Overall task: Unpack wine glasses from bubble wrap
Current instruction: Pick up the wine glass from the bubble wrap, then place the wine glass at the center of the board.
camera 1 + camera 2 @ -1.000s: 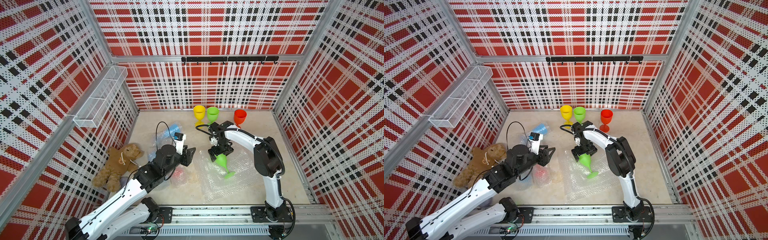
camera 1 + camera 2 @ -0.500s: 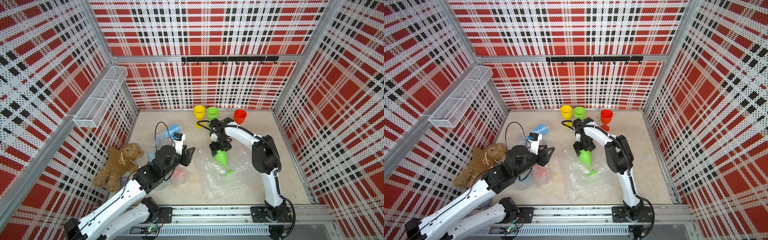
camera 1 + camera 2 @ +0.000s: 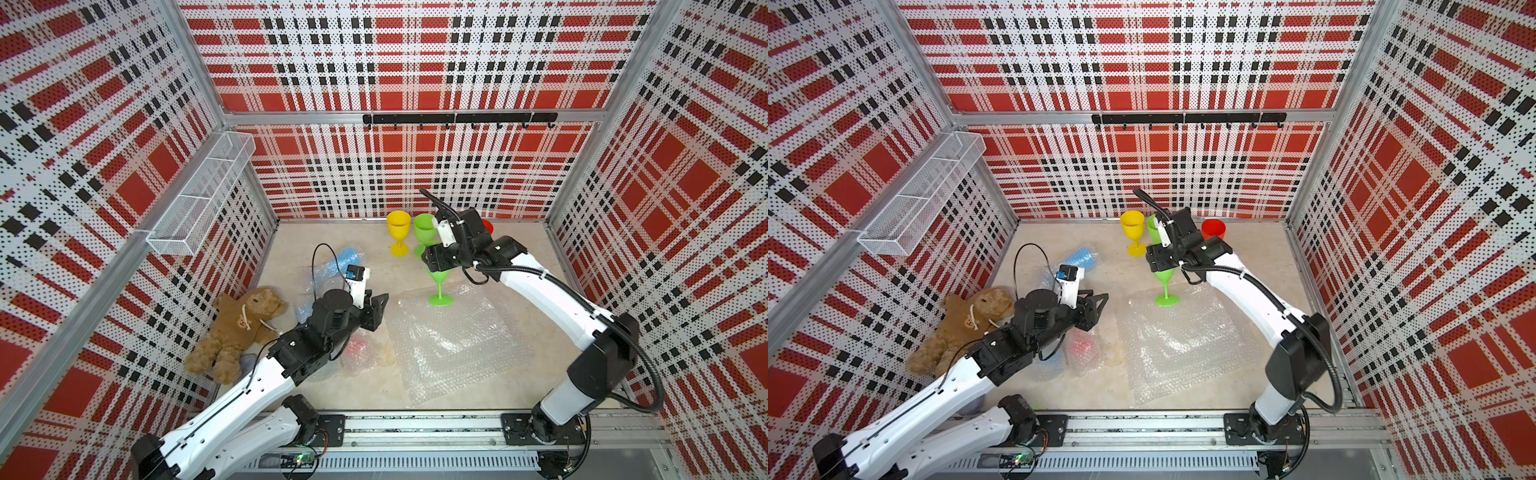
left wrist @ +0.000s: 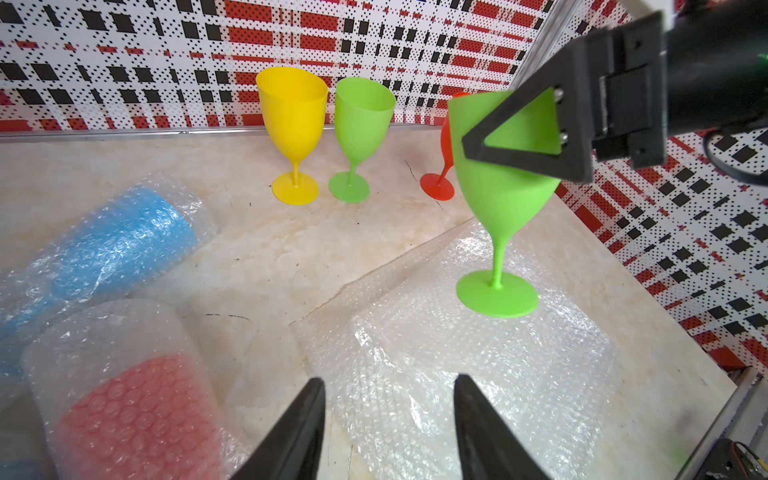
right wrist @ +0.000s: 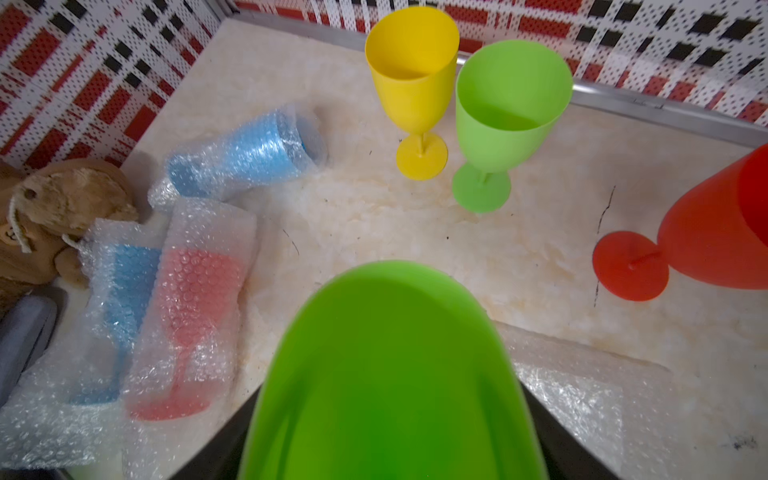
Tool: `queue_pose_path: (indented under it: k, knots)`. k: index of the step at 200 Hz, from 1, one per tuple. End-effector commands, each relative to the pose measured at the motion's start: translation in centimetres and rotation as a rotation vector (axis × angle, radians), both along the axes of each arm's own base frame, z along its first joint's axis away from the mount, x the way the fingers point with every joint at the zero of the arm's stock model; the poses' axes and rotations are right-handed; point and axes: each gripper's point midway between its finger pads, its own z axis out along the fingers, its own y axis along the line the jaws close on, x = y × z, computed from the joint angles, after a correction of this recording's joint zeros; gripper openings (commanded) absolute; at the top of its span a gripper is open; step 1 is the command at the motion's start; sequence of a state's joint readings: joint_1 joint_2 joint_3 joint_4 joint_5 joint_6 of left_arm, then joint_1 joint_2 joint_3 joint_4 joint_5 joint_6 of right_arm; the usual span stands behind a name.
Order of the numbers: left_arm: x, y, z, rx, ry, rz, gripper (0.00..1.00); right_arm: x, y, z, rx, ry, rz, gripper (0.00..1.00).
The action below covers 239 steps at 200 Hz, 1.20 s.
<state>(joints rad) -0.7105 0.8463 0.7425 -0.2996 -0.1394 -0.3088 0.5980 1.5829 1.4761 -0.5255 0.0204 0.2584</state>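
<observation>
My right gripper (image 3: 436, 261) (image 3: 1160, 261) is shut on the bowl of a green wine glass (image 3: 439, 286) (image 4: 503, 199) (image 5: 386, 374). The glass is nearly upright, with its foot at the far edge of a flat bubble wrap sheet (image 3: 449, 349) (image 4: 478, 374); whether the foot touches the sheet I cannot tell. My left gripper (image 3: 380, 307) (image 4: 386, 386) hangs open and empty over the sheet's near-left edge. Beside it lies a red glass in bubble wrap (image 3: 357, 349) (image 4: 137, 407). Blue wrapped glasses (image 3: 345, 259) (image 5: 249, 158) lie to the left.
Yellow (image 3: 398, 232), green (image 3: 424, 230) and red (image 3: 487, 226) glasses stand unwrapped along the back wall, just behind my right gripper. A brown teddy bear (image 3: 241, 328) lies at the left wall. A wire basket (image 3: 199, 195) hangs on the left wall.
The right gripper has closed on the green glass's bowl and raised it from a slant to nearly upright, shifting toward the back. The left arm has not moved.
</observation>
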Motion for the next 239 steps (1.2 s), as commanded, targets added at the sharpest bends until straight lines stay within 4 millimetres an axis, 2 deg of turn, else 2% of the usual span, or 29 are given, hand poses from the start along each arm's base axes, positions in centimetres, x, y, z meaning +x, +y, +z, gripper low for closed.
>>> queue_pose_path:
  k: [1,16,29,56,93,134,192,239]
  knots:
    - [0.2,0.2,0.0,-0.001,-0.017,0.004,0.52,3.4,0.6,3.5,0.108,-0.374,-0.023,0.66]
    - [0.3,0.3,0.0,0.003,-0.018,0.012,0.52,4.0,-0.1,3.2,0.1,-0.523,-0.045,0.65]
    - [0.4,0.4,-0.1,0.007,-0.015,0.017,0.52,5.2,-1.1,2.6,0.096,-0.564,-0.096,0.64]
    - [0.6,0.5,-0.3,0.011,-0.013,0.023,0.52,8.5,-3.1,-0.7,0.066,-0.569,-0.221,0.63]
    - [0.9,0.5,-0.7,0.017,-0.003,0.026,0.52,11.4,-4.7,-3.0,0.057,-0.642,-0.343,0.63]
    - [1.1,0.6,-1.1,0.026,0.006,0.03,0.52,14.5,-5.5,-5.3,0.034,-0.644,-0.41,0.61]
    - [1.4,0.3,-1.9,0.042,0.03,0.025,0.52,17.1,-6.0,-6.9,0.013,-0.619,-0.437,0.61]
    - [1.6,0.4,-2.4,0.049,0.041,0.031,0.52,18.1,-7.1,-7.9,-0.012,-0.593,-0.475,0.61]
